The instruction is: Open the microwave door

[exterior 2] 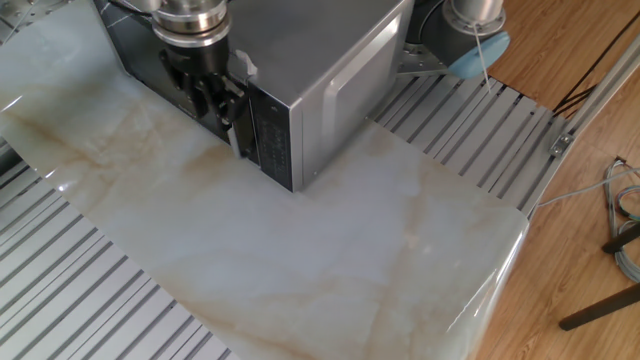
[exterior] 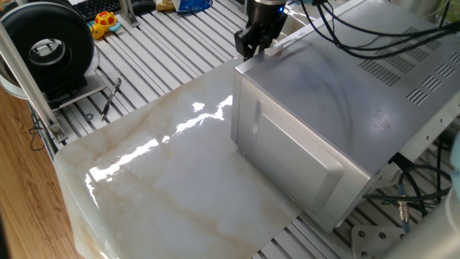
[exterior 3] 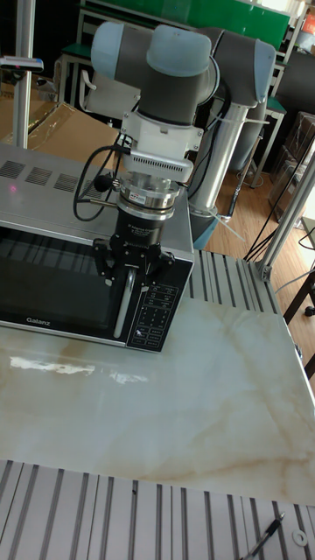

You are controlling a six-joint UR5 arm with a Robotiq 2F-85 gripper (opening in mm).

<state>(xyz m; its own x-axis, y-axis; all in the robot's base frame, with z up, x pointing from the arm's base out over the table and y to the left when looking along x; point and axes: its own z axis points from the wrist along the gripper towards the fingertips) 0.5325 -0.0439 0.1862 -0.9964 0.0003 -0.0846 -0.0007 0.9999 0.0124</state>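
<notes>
The microwave (exterior: 323, 93) (exterior 2: 320, 60) (exterior 3: 52, 175) is a big silver box on the marble top. Its door (exterior 3: 52, 271), dark glass marked Galanz, stands closed and flush with the control panel (exterior 3: 157, 306). A silver vertical handle (exterior 3: 121, 306) runs along the door's right edge. My gripper (exterior 3: 129, 262) (exterior: 251, 47) (exterior 2: 215, 95) points down at the top of that handle, open, with one finger on each side of it. Whether a finger touches the handle does not show. In the view from behind the microwave the door face is hidden.
A marble slab (exterior: 165, 187) (exterior 2: 300, 250) covers the slatted table in front of the microwave. A black round device (exterior: 47, 47), a yellow toy (exterior: 104, 21) and a pen (exterior: 111, 97) lie off the slab. Cables (exterior: 345, 36) trail over the microwave's top.
</notes>
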